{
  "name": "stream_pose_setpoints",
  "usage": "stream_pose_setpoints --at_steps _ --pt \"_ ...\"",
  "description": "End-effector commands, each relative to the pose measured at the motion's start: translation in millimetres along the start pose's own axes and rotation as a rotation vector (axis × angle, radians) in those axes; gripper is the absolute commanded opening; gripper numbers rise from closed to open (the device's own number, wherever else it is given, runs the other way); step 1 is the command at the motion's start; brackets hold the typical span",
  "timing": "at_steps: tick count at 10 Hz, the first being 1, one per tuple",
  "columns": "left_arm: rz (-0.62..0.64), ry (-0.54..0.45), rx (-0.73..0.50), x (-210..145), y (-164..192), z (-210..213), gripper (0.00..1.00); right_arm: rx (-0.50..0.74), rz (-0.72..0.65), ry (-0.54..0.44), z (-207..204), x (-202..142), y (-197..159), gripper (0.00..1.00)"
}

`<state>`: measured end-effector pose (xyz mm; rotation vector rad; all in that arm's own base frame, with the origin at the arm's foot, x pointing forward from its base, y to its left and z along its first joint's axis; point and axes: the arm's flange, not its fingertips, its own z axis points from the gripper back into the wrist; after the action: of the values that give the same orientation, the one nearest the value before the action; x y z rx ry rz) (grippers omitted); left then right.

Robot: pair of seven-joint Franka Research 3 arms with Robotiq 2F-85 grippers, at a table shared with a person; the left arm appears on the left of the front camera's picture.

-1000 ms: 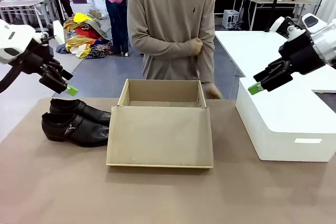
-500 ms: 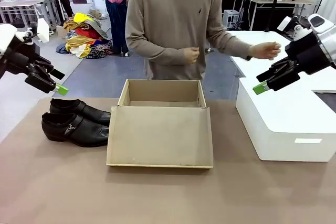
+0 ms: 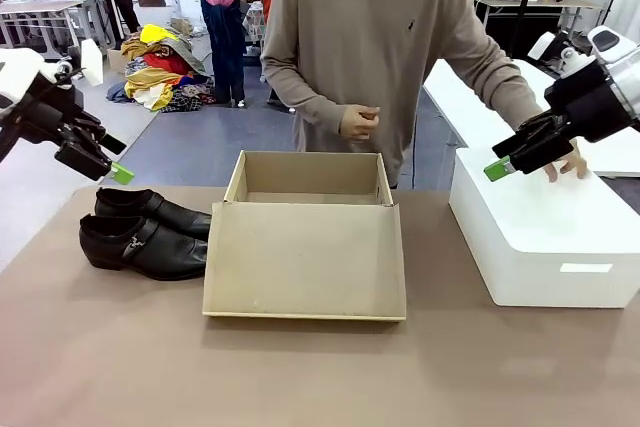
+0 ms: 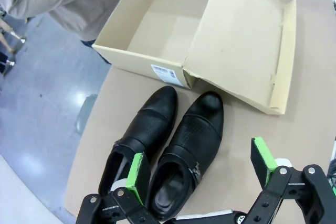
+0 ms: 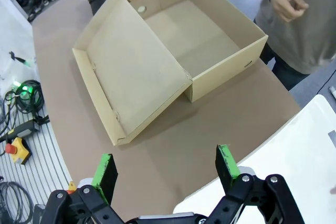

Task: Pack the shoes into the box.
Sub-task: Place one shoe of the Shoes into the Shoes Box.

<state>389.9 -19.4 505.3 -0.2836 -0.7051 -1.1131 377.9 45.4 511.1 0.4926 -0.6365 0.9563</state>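
The two glossy black shoes point(image 3: 147, 230) lie side by side on the table's left, toes toward the box; the left wrist view has them point(image 4: 173, 148) right below my left gripper point(image 4: 202, 167). The brown cardboard box point(image 3: 308, 187) stands open at the middle, its lid flap point(image 3: 306, 259) folded flat toward me, its inside bare point(image 5: 194, 35). My left gripper point(image 3: 110, 159) hangs open above the shoes. My right gripper point(image 3: 505, 155) hovers open over the white box, and its wrist view has its pads point(image 5: 227, 162) wide apart with nothing between them.
A large white box point(image 3: 545, 227) takes up the table's right side. The person stands behind the cardboard box with one hand point(image 3: 572, 164) laid on the white box near my right gripper and the other hand point(image 3: 358, 122) held at the waist.
The person has stepped right and lowered an outstretched hand onto the white box. My left gripper shifted slightly left. My right gripper barely shifted.
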Motion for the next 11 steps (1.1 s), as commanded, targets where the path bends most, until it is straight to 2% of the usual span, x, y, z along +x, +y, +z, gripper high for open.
stream_pose_setpoints --at_steps 1,3,7,8,11 --pt "-0.017 -0.02 -0.011 -1.4 3.5 0.6 1.0 0.013 0.026 -0.025 -1.0 0.1 -3.7 1.0" --pt "0.002 -0.002 0.0 0.0 0.0 0.2 1.0 0.013 0.026 -0.025 -1.0 0.1 -3.7 1.0" --pt "-0.226 0.207 -0.019 26.3 34.7 10.5 1.0 0.013 0.026 -0.025 -1.0 0.1 -3.7 1.0" --pt "-0.246 0.245 -0.022 31.8 43.5 12.5 1.0 0.013 0.026 -0.025 -1.0 0.1 -3.7 1.0" --pt "-0.421 0.371 -0.045 51.3 82.3 16.7 1.0 0.013 0.026 -0.025 -1.0 0.1 -3.7 1.0"
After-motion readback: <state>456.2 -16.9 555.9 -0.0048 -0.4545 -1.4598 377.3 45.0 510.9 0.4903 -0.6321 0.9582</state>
